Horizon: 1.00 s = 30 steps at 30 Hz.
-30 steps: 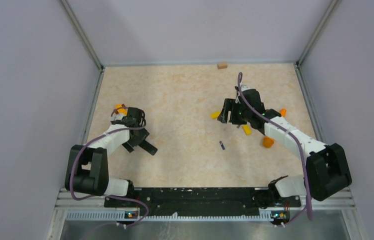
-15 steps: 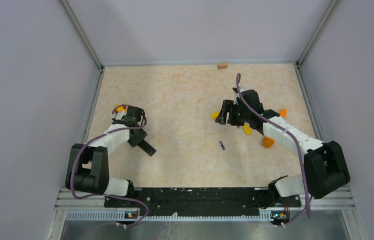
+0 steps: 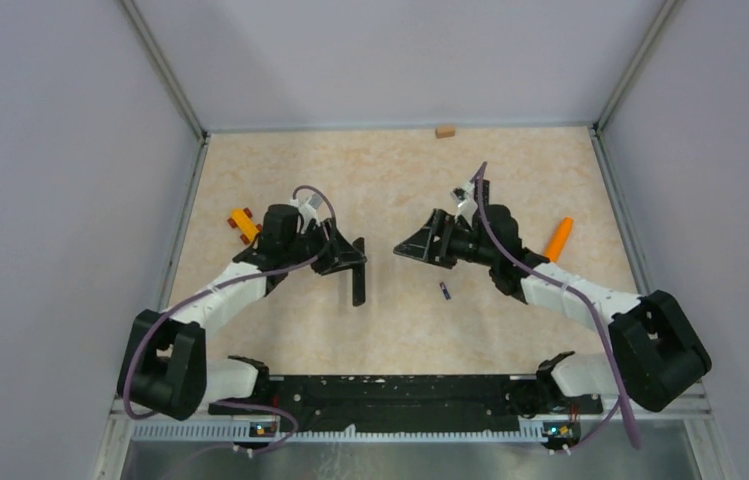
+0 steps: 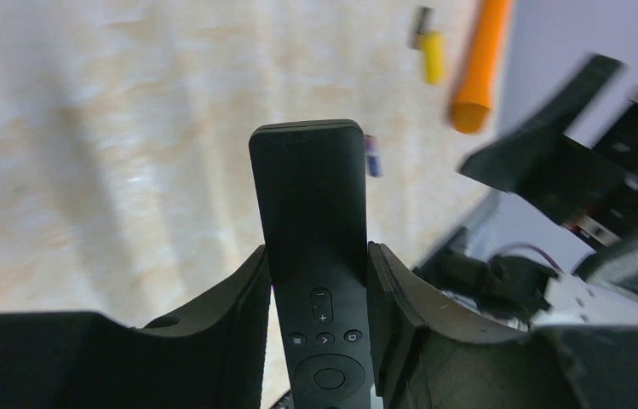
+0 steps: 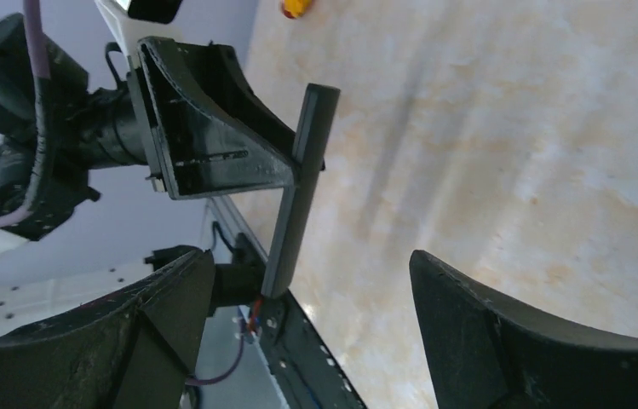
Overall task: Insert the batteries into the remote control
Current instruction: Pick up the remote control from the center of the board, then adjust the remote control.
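Overhead, a yellow-orange block [image 3: 243,224] lies near the left edge of the beige table [image 3: 370,180]; beside it the left gripper [image 3: 348,256] is clamped narrowly on the black remote control [image 4: 311,196], its fingers [image 4: 230,298] pressing both long edges at the button end, the plain end jutting out beyond them; facing it across a short gap, the right gripper [image 3: 412,246] stands with its jaws spread wide and nothing between them; just on the near side of that gripper, one small dark battery [image 3: 445,290] with a purple part rests alone on the tabletop, apart from both arms; farther right lies a long orange cone-shaped stick [image 3: 558,238]; a small tan block [image 3: 444,130] sits at the far edge.
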### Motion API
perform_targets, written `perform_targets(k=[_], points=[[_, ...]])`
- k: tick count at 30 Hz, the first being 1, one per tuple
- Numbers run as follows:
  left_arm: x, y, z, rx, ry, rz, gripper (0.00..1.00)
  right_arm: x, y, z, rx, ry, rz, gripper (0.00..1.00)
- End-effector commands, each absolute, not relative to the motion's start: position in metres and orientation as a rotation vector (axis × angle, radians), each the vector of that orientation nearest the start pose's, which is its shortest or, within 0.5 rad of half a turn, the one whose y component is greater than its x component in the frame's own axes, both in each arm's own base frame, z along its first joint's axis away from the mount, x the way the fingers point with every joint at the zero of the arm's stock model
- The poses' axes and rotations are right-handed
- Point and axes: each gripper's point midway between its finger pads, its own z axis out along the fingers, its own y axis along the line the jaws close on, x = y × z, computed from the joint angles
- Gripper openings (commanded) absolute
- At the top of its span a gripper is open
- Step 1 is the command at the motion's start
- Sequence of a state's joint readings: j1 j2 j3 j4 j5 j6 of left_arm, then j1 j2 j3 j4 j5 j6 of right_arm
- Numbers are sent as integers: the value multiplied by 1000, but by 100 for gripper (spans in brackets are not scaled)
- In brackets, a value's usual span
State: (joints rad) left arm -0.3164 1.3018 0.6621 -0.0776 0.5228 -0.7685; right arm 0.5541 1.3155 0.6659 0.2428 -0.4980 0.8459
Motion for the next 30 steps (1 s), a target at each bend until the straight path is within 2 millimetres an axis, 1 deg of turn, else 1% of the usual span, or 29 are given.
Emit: perform_targets(k=[1, 4, 6, 9, 10, 13, 17, 18, 20, 23, 27, 30], points=[[251, -244, 202, 134, 2129, -1500, 37, 248, 306, 249, -6, 1847, 1654, 89], [235, -250, 231, 258, 2023, -1577, 38, 248, 305, 274, 85, 1750, 1736, 91], [225, -252, 246, 315, 1961, -1626, 38, 249, 307, 288, 126, 1702, 1770, 92], [214, -254, 269, 371, 1879, -1693, 40, 249, 315, 305, 118, 1649, 1817, 94], [210, -254, 276, 377, 1861, -1720, 40, 248, 319, 308, 107, 1646, 1829, 93], [204, -254, 291, 395, 1813, -1758, 40, 241, 331, 319, 55, 1622, 1890, 93], [200, -254, 303, 394, 1785, -1783, 41, 228, 344, 334, -15, 1571, 1964, 90], [200, -254, 304, 395, 1781, -1790, 41, 224, 348, 337, -39, 1560, 1976, 88], [198, -254, 308, 399, 1770, -1805, 41, 221, 354, 338, -59, 1569, 1984, 83], [195, -254, 313, 414, 1751, -1826, 42, 222, 360, 336, -50, 1588, 1988, 70], [191, -254, 315, 428, 1744, -1833, 43, 228, 358, 335, 8, 1577, 1983, 50], [190, -253, 315, 431, 1743, -1833, 47, 234, 356, 336, 60, 1570, 1968, 40]])
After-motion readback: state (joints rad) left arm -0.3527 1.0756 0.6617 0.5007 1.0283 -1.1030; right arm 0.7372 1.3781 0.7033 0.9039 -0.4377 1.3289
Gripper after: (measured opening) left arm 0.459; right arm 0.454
